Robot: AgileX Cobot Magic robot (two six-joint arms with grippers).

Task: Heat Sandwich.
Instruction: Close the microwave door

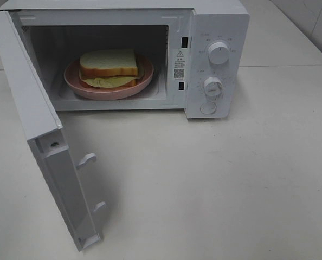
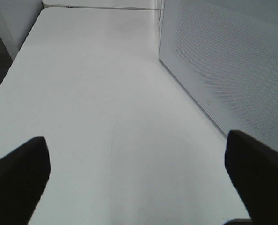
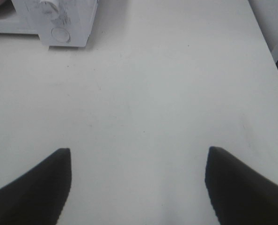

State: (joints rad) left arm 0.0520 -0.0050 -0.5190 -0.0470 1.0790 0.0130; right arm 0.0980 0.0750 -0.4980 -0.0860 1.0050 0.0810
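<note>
The sandwich [image 1: 109,66] is thick white bread with a tan crust, and a yellowish-green layer spills out under its front edge. It lies flat on a round pink plate [image 1: 145,82] inside the open microwave [image 1: 215,27], narrower than the plate. Its long side runs left to right across the cavity, with the crust edge turned toward the opening.

At far left the door [image 1: 36,130] swings fully out over the white table [image 1: 231,189], its two latch hooks facing inward. Nothing blocks the cavity mouth. To the right of the cavity are two knobs [image 1: 219,53] and a round button [image 1: 207,108].

The left gripper [image 2: 135,137] hangs over bare table beside the door's outer face, fingers spread wide and empty. The right gripper [image 3: 139,149] is also spread and empty, over the table in front of the control panel.
</note>
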